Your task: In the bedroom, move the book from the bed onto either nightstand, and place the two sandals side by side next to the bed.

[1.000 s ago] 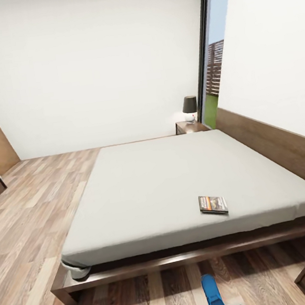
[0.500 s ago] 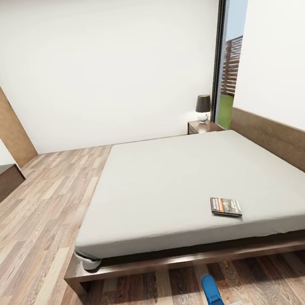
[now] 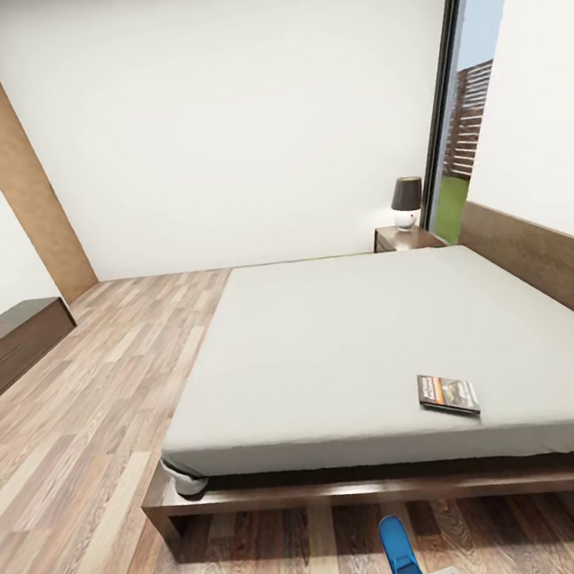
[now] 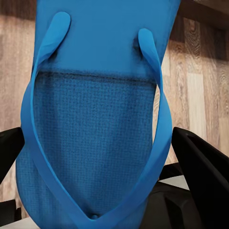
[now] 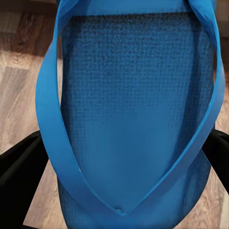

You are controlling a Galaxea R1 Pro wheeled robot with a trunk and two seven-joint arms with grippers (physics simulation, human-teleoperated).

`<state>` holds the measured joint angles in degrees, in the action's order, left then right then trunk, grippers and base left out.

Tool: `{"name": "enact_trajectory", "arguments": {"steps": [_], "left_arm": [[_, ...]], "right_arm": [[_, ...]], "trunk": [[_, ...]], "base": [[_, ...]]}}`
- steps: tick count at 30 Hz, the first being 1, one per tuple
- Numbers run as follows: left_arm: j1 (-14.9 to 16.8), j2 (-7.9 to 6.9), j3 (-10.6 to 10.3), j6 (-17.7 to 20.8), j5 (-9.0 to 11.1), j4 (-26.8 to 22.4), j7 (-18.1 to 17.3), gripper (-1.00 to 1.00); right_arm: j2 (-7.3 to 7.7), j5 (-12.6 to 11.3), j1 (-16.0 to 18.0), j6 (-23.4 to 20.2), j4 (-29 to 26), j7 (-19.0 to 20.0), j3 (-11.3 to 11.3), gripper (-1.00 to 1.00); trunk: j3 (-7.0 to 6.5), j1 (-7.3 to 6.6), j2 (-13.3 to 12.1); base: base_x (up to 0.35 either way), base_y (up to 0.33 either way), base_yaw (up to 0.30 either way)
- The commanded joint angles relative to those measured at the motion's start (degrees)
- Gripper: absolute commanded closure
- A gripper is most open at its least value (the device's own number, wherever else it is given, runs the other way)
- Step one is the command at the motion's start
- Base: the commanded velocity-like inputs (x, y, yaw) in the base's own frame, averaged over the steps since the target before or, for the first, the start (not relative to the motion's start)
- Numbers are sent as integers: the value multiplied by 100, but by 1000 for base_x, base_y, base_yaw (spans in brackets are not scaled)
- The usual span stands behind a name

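A: White bedroom with a wood floor (image 3: pixel 87 422), yes? What do the jaws hold?

B: Left gripper (image 4: pixel 102 157) clamps one blue sandal (image 4: pixel 95 129), right gripper (image 5: pixel 124 157) the other sandal (image 5: pixel 133 114), soles pointing ahead. The bed (image 3: pixel 350 351) lies just in front; the book (image 3: pixel 448 393) is forward, nearer the right arm.

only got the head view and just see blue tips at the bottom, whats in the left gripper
observer: a blue sandal, strap side facing the left wrist camera, held between two black fingers
operator: and the right one
observer: a second sandal, same blue, strap side to the camera too, a black finger at each edge
operator: whats behind them
observer: wood plank floor in both wrist views
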<state>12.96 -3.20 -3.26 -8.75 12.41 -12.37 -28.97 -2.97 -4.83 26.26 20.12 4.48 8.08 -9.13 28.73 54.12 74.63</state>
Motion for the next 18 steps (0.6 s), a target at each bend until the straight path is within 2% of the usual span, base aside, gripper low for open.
{"name": "enact_trajectory", "arguments": {"steps": [1,18], "left_arm": [[4,-1,-34,-22,42,7,-12,100],[6,-4,6,-10,38,-39,12,100]], "right_arm": [[-2,-53,11,41,27,27,-37,100],[-2,-53,11,39,25,35,-37,100]], "trunk": [[6,0,3],[6,0,3]], "base": [[0,0,11],[0,0,1]]}}
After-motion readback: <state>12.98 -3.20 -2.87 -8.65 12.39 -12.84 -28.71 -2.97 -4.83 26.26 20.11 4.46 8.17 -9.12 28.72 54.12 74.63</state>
